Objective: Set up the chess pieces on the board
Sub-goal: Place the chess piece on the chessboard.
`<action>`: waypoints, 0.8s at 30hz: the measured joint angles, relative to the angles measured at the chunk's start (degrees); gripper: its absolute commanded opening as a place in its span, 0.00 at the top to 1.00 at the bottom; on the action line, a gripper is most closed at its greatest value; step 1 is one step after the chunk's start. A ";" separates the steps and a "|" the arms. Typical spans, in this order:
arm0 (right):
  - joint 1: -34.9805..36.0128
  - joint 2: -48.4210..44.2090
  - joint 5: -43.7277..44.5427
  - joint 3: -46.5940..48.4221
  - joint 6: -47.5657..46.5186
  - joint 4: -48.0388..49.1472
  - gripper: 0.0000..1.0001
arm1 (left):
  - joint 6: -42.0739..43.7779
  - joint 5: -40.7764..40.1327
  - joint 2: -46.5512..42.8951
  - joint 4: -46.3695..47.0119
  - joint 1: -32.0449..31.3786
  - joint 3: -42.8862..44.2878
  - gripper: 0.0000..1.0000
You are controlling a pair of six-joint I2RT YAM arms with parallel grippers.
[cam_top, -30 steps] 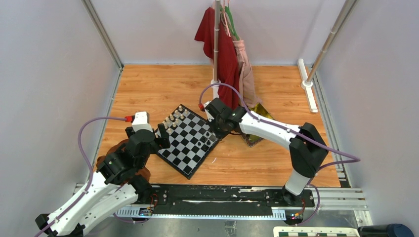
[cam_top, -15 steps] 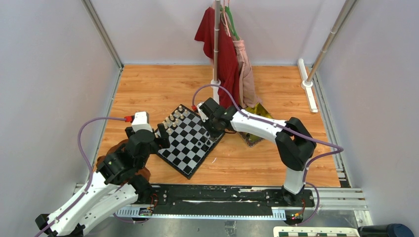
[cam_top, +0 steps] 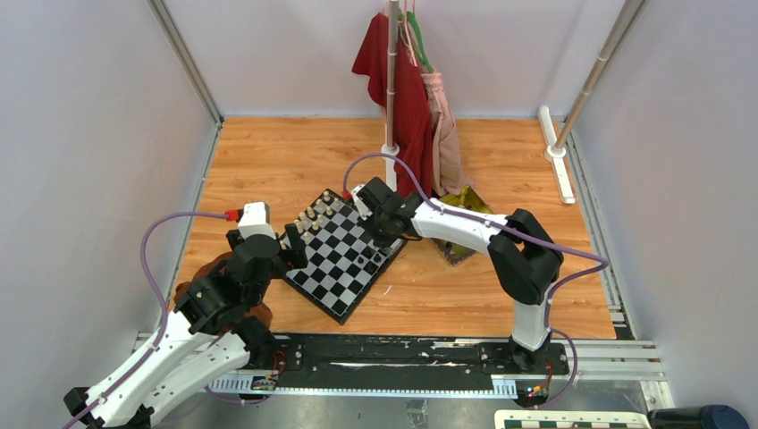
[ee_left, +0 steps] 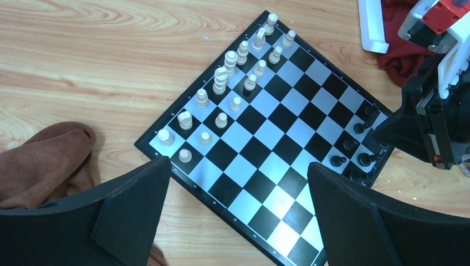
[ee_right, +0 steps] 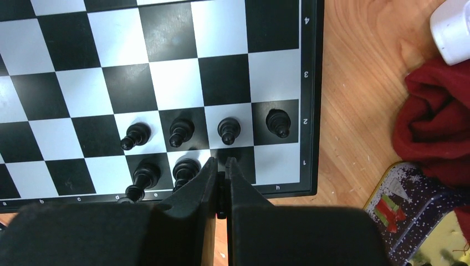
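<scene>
Lying flat on the wooden table (cam_top: 268, 161), the board (cam_top: 344, 277) is turned corner-on to the arms. It is a square of glossy black and white checks inside a thin dark border that carries small white letters and numbers along its edges. The cream pieces (ee_left: 220, 80) stand in two neat rows along the side that runs up the left in the left wrist view. The shorter round-headed ones fill the inner row, and the taller, more varied shapes stand behind them at the rim. The black pieces (ee_right: 228, 128) are gathered at the opposite side, near one corner only. Four small ones stand side by side in the second row, and at least two taller ones stand behind them in the edge row (the fingers partly hide these, so their kinds are hard to tell). The right gripper (ee_right: 223, 163) hangs over that edge row, just beside the taller black pieces, its fingers pressed together; whether the tips touch the board cannot be told. The left gripper (ee_left: 238, 163) hovers above the near-left part of the board with its fingers spread wide. A brown cloth (ee_left: 44, 160) lies on the table near the cream side, and a red cloth (ee_right: 432, 116) lies off the black side, apart from the border.
</scene>
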 measured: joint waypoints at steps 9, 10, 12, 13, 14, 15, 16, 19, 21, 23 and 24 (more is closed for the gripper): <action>0.00 0.70 0.20 -0.13 -0.13 2.34 1.00 | 0.00 0.02 0.68 0.00 0.00 0.00 0.00; 0.00 0.81 0.22 -0.22 -0.13 2.40 1.00 | 0.00 0.02 0.72 0.00 0.00 0.00 0.00; 0.00 0.96 0.26 -0.57 -0.13 2.62 1.00 | 0.00 0.02 0.74 0.00 0.00 0.00 0.00; 0.00 0.98 0.28 -0.83 -0.13 2.78 1.00 | 0.00 0.02 0.74 0.00 0.00 0.00 0.00; 0.00 0.98 0.37 -1.18 -0.13 2.86 1.00 | 0.00 0.02 0.74 0.00 0.00 0.00 0.00; 0.00 0.98 0.39 -1.53 -0.13 2.99 1.00 | 0.02 0.04 0.74 0.00 0.00 0.00 0.00; 0.00 0.98 0.44 -1.86 -0.13 3.10 1.00 | 0.00 0.02 0.74 0.00 0.00 0.00 0.00; -0.02 1.01 0.52 -2.45 -0.13 3.48 1.00 | 0.02 0.04 0.74 0.00 0.00 0.00 0.00; -0.02 1.03 0.63 -2.71 -0.11 3.89 1.00 | 0.02 0.04 0.74 0.00 0.00 0.00 0.00; -0.02 1.03 0.66 -2.99 -0.11 4.20 0.99 | 0.02 0.04 0.83 0.00 0.00 0.00 0.00; -0.02 1.05 0.66 -3.13 -0.09 4.28 0.98 | 0.02 0.04 0.94 0.00 0.00 0.00 0.00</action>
